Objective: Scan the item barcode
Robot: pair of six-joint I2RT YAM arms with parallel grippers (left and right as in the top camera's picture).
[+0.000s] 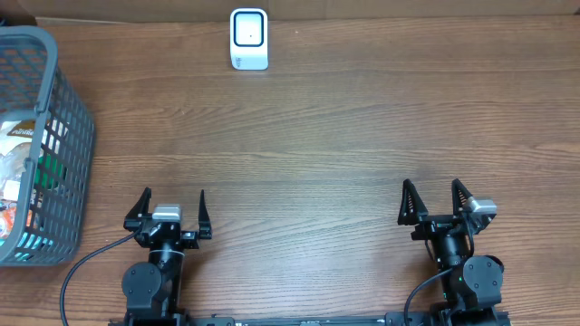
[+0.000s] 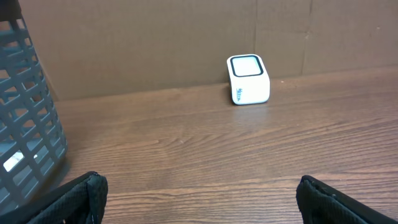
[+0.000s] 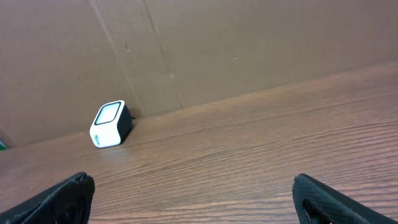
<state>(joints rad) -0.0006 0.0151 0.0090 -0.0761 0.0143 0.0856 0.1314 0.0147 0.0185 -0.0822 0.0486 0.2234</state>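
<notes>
While both our arms sit low at the near edge of the table [image 1: 299, 136], our left gripper [image 1: 173, 194] and our right gripper [image 1: 431, 184] point straight ahead, toward the far side. Each one has its two black fingers spread as wide as they go, and neither one has hold of anything. The wrist cameras show the same. The left gripper [image 2: 202, 202] has brown wood between its fingers [image 2: 78, 199], and so does the right gripper [image 3: 199, 199]. The two grippers are well apart from each other, one on each side.

Far ahead of us stands the scanner [image 1: 248, 38], a small white box close to the cardboard wall [image 2: 155, 43] at the back of the table. Its dark-rimmed window [image 2: 245, 65] is on top and faces up. Its long side runs from us toward the wall, and a side with small print faces us. It is a bit nearer the left gripper's side than the right one's.

The things to scan are packets [image 1: 20, 145] piled in a gray basket [image 1: 77, 154] at the left edge of the table. We see a white one with orange print and something green. We cannot tell which way they point, and we cannot see a barcode. The basket is ahead of the left gripper and off to its left. Its tall wall of slats [image 2: 31, 124] stands between that gripper and the packets. A black cable [image 1: 77, 272] curls out from the left arm.
</notes>
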